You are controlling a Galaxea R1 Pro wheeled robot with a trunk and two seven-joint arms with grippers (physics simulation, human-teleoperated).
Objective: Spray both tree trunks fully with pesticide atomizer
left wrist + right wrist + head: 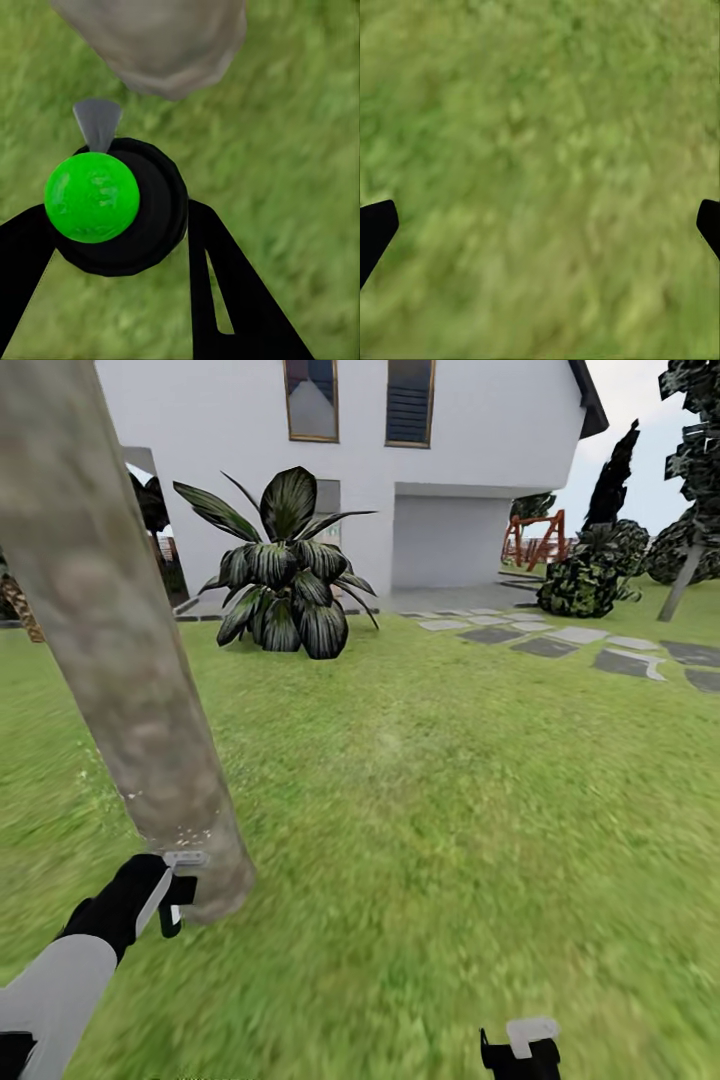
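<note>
Left gripper, black two-fingered pincer on a white and black arm: clenched around the pesticide atomizer, a small dark round bottle seen from above in the left wrist view, with a bright green ball-like cap and a pale grey trigger or nozzle pointing at the tree trunk. One black finger lies along each side of the bottle, touching it. In the head view the same gripper is held low, just beside the base of the trunk, the pale nozzle tip near or touching the bark; contact cannot be told.

Right gripper, black pincer: released, its two fingertips wide apart at opposite edges of the right wrist view, nothing between them, green grass beneath. In the head view it sits low, well apart from the trunk.

Tree trunk, thick bare column of mottled beige-grey bark: leans across the left of the head view, rooted in the lawn, with a scatter of pale specks low on the bark.

Lawn, green grass: wide, open.

Surroundings: large dark broad-leaved plant before a white house; grey stepping stones to the right; dark shrubs beyond.
</note>
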